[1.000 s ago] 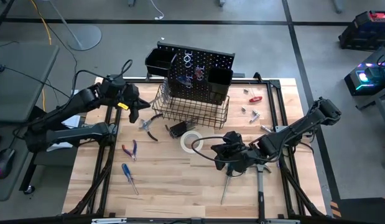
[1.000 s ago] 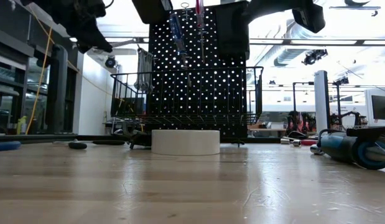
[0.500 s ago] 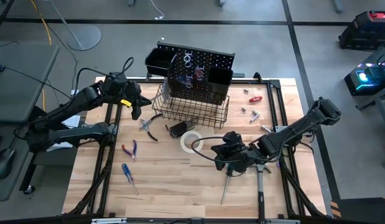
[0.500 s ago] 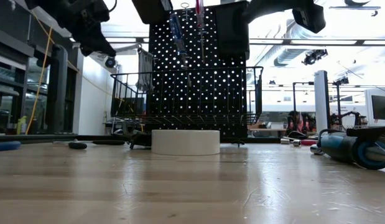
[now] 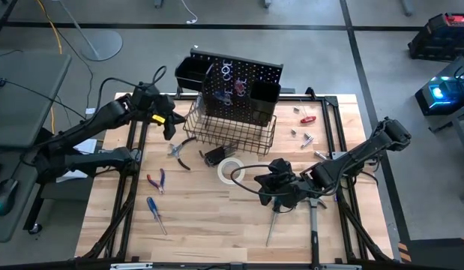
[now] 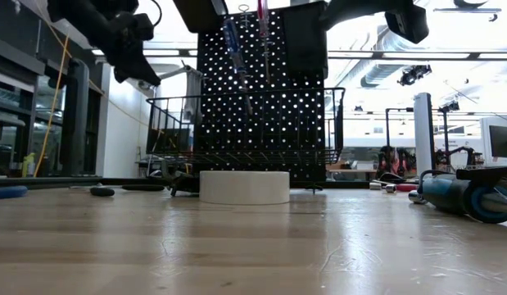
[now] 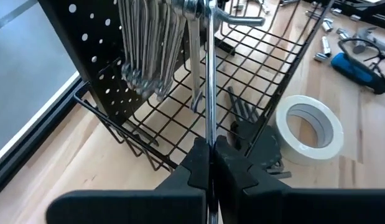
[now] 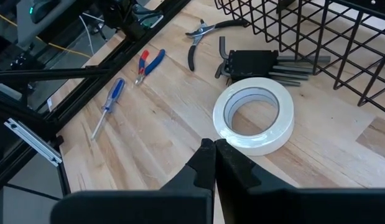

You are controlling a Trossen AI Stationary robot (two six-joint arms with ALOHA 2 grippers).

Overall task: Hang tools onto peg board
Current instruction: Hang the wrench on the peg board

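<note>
Light lettering on the peg board reads roughly "COE"; no other readable text, labels or numbers anywhere.

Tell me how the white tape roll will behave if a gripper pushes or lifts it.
The white tape roll lies flat on the table, so a push probably slides it rather than rolling it. Its open centre suggests it is fairly light, and a rigid ring should hold shape when pinched.

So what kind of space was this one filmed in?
Most likely a robotics lab or workshop. A wooden workbench carries a black peg board and scattered hand tools, such as a white tape roll. The floor around is bare concrete, and the low view shows exposed ceiling ducting above more equipment.
</note>
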